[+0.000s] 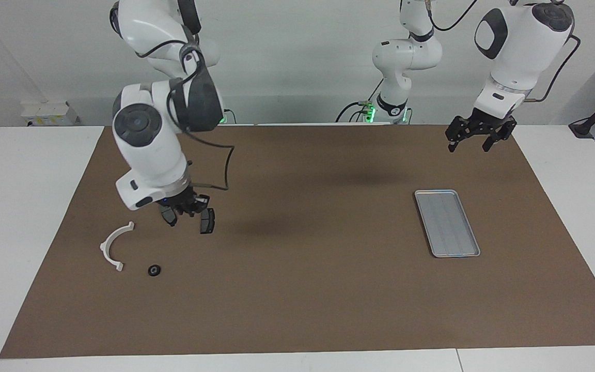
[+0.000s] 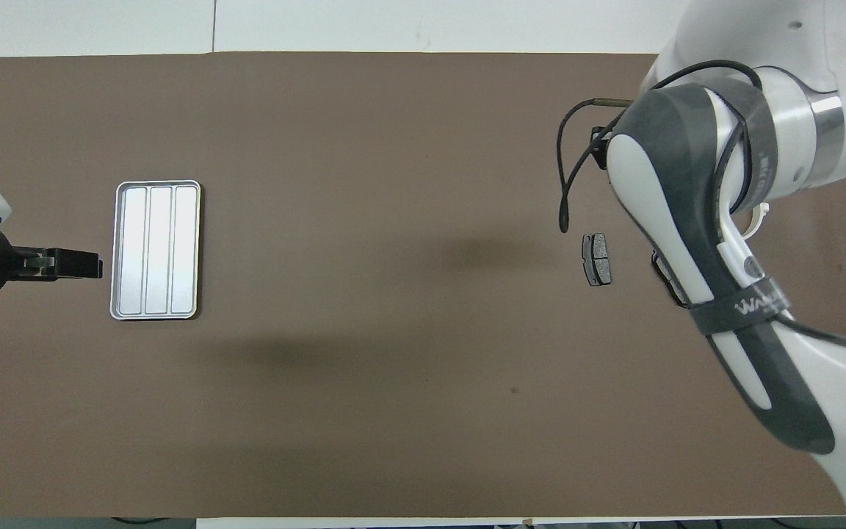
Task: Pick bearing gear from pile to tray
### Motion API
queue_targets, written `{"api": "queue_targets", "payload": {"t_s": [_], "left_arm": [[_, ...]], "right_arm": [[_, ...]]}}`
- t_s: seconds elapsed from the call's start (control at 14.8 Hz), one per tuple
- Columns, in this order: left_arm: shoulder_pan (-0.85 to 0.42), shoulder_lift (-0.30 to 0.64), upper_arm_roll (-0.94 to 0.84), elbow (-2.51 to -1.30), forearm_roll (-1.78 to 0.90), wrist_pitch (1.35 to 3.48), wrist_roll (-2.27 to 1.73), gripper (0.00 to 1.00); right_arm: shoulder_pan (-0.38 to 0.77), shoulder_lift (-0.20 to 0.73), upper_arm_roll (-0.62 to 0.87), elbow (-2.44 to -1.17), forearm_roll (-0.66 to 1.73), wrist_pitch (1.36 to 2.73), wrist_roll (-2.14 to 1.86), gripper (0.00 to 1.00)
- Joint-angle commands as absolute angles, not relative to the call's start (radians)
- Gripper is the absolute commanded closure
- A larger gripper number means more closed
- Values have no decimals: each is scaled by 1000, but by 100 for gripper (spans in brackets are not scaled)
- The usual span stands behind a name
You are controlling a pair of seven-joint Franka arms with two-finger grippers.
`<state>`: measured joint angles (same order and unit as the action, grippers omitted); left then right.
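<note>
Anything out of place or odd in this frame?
Nothing spilled or damaged. One oddity: the right gripper hangs partly closed above the mat, likely holding something hidden from view between its fingertips, while a black round piece lies on the mat beside the white arc.

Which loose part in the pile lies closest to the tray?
The dark brake pad: it lies closer to the tray than the white arc and the black ring, which sit toward the right arm's end.

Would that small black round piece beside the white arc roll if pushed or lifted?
Lying flat on the brown mat, the black round piece would probably slide rather than roll when pushed. It looks tiny, so likely light and fiddly to pinch. Tipped on edge, it might roll.
</note>
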<state>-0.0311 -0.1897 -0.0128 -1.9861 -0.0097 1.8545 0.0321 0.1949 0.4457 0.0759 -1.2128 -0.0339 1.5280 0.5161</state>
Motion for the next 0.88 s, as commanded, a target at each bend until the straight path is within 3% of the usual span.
{"api": "queue_targets", "payload": {"t_s": [0.0,0.27,0.61,0.81], "left_arm": [[-71,-229,-3,-2054,2,1901,12,0],[-60,-230,-2,-2069,0,1907,20,0],[-48,-229,2,-2075,0,1924,23,0],[-40,-227,2,-2080,0,1933,23,0]], "right_arm": [[312,446,74,-1204,29,1531,772,100],[452,428,92,-1271,109,1681,1104,100],[557,417,92,-1501,109,1963,1232,100],[618,478,91,-1551,92,2075,1284,100]]}}
